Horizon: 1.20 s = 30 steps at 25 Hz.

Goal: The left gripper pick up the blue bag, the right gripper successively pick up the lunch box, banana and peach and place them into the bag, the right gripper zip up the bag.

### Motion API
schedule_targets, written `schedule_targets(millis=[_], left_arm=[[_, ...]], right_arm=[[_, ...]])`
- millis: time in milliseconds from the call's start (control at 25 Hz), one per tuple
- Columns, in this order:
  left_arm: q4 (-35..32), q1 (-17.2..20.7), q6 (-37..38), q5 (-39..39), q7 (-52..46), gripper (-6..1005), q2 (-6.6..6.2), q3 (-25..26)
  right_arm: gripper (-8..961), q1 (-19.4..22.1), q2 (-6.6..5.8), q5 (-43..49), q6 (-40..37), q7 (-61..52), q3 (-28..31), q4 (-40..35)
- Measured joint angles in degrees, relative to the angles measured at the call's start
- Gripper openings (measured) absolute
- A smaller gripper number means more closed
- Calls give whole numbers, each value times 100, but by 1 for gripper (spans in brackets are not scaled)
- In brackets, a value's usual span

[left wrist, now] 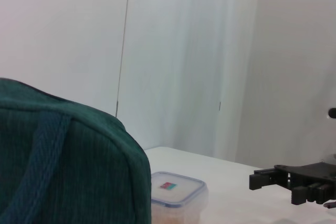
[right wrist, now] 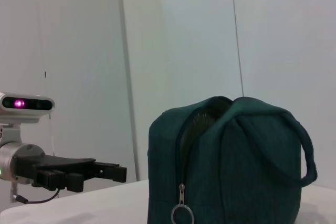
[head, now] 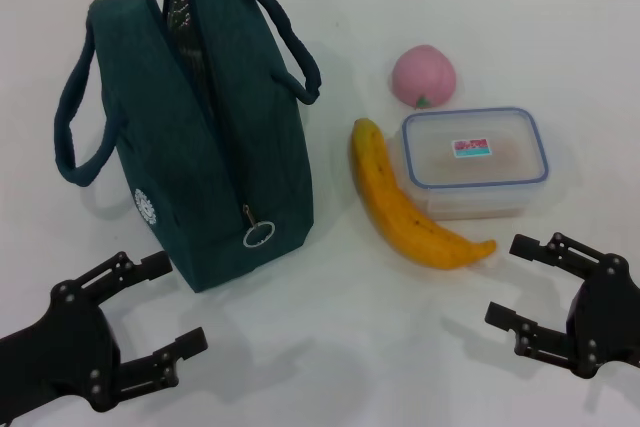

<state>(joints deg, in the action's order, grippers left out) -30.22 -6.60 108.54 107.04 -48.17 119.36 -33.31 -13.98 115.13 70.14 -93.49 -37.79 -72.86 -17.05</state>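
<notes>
The blue bag (head: 205, 137) stands upright on the white table, its top zipper partly open and the ring pull (head: 259, 235) hanging at its near end; it also shows in the left wrist view (left wrist: 63, 166) and the right wrist view (right wrist: 231, 161). My left gripper (head: 165, 312) is open near the table's front left, just in front of the bag, holding nothing. To the bag's right lies the banana (head: 405, 212), then the lunch box (head: 475, 159), with the peach (head: 424, 76) behind them. My right gripper (head: 525, 282) is open at the front right, empty, just short of the banana's tip.
The white table (head: 330, 347) runs back to a pale wall. In the left wrist view the lunch box (left wrist: 176, 195) shows beside the bag, with the right gripper (left wrist: 294, 179) farther off. The left gripper (right wrist: 79, 174) shows in the right wrist view.
</notes>
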Motion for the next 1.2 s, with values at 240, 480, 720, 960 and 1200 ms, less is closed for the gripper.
schedule_targets(millis=[240, 480, 720, 960, 1200], left_arm=[[9, -9, -4, 1, -1, 875, 0, 0], [91, -40, -9, -49, -261, 876, -2, 79], [3, -276, -13, -108, -2887, 875, -258, 871], [-654, -460, -64, -115, -4816, 863, -464, 1095], [-1823, -886, -180, -5, -6881, 852, -716, 1140]], right_arm=[[757, 0, 0, -22, -4, 0, 0, 0], [756, 6, 0, -62, -28, 0, 0, 0], [756, 9, 0, -66, -35, 0, 0, 0], [756, 4, 3, -69, -46, 0, 0, 0], [755, 0, 9, -71, -46, 0, 0, 0]])
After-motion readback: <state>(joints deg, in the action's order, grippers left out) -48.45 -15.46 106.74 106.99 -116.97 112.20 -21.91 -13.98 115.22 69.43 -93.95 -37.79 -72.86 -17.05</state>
